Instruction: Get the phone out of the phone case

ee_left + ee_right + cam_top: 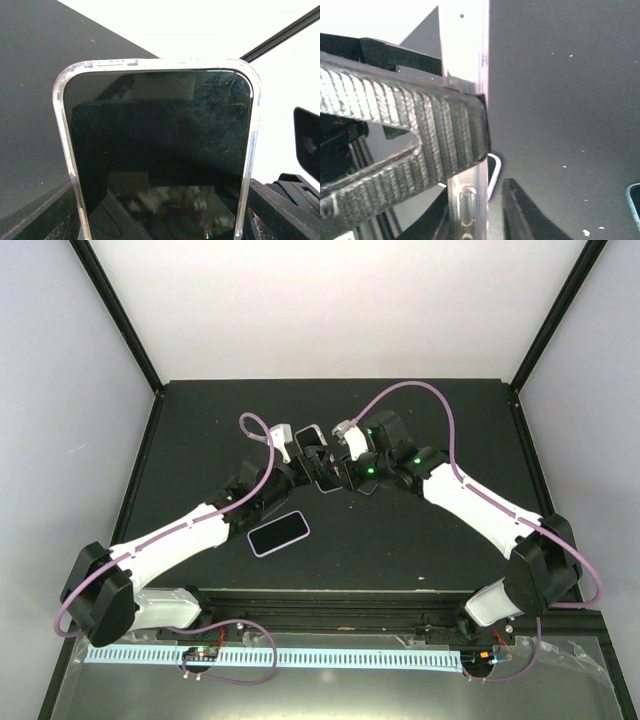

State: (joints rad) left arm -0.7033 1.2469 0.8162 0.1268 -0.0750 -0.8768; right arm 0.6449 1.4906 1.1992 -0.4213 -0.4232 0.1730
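Observation:
A black phone [160, 150] in a clear phone case [160, 63] is held up above the black table, near its middle [322, 475]. My left gripper [298, 455] is shut on the case across its width, with dark fingers [280, 210] at the phone's lower sides. My right gripper [347, 466] straddles the case's side edge [467, 200], which carries a button. A narrow gap shows between that edge and its right finger [520, 220]. The left gripper's ribbed finger [420, 135] crosses the right wrist view.
A second phone [278, 533] with a pale rim lies flat on the table in front of the left arm. Another phone's corner [635, 205] shows at the right wrist view's lower right. Black frame posts and white walls surround the table [450, 410].

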